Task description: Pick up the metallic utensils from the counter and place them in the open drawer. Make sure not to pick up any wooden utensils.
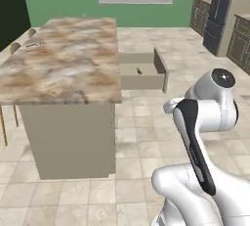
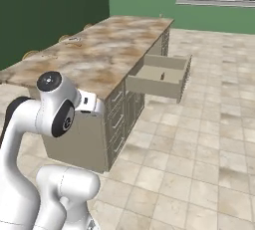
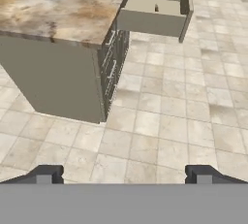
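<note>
Left base view: The surface (image 1: 63, 58), a marbled island top, occupies the upper left. The drawer (image 1: 143, 71) stands pulled out from the island's right side, at 3 o'clock from the surface, front panel outermost. A small dark item (image 1: 139, 71) lies on the drawer floor; its type cannot be resolved. Faint small shapes (image 1: 31, 47) lie near the far left edge of the surface, at 10 o'clock; they are too small to identify. The arm (image 1: 200, 137) is folded at lower right, well apart from the island.

Right base view: The surface (image 2: 94, 50) runs from centre left toward 12 o'clock. The drawer (image 2: 159, 77) projects at 3 o'clock from it, open, with a dark speck (image 2: 162, 76) inside. Small indistinct items (image 2: 73, 39) lie near the surface's left edge. The arm (image 2: 55, 109) stands at lower left.

Hand view: The gripper (image 3: 123, 174) points at the tiled floor (image 3: 160, 121), fingertips (image 3: 44, 174) set wide apart and holding nothing. The surface (image 3: 58, 5) sits at 11 o'clock, the drawer (image 3: 152, 12) at 1 o'clock, both well apart from the gripper.
</note>
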You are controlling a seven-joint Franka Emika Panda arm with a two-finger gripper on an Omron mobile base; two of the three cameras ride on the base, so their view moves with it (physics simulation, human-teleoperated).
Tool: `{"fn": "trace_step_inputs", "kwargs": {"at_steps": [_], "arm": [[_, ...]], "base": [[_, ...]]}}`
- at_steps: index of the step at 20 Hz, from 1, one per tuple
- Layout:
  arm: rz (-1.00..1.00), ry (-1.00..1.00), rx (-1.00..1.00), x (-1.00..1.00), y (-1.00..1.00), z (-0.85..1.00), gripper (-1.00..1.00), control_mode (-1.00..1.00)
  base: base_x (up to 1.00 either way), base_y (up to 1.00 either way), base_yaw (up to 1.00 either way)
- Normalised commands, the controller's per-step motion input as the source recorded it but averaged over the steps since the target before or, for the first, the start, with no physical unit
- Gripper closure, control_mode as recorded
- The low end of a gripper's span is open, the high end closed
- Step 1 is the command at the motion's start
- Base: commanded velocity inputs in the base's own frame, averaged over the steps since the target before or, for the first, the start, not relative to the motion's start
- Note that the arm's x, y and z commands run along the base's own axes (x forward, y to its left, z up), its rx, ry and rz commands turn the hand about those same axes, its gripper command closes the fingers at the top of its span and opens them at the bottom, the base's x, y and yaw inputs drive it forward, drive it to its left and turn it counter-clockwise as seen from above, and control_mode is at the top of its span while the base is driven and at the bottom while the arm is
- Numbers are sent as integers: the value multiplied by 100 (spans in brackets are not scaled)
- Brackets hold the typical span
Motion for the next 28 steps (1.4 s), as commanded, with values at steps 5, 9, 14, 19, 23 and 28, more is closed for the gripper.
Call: {"fn": "trace_step_inputs", "kwargs": {"at_steps": [5, 9, 14, 19, 23, 28], "arm": [[0, 0, 0, 0, 0, 0, -100, 100], [0, 0, 0, 0, 0, 0, -100, 100], [0, 0, 0, 0, 0, 0, -100, 100], [0, 0, 0, 0, 0, 0, -100, 100], [0, 0, 0, 0, 0, 0, -100, 100], [0, 0, 0, 0, 0, 0, -100, 100]], "base": [[-42, 100, -32], [-1, 100, -51], [17, 100, -50], [9, 100, -43], [1, 100, -35], [0, 100, -29]]}}
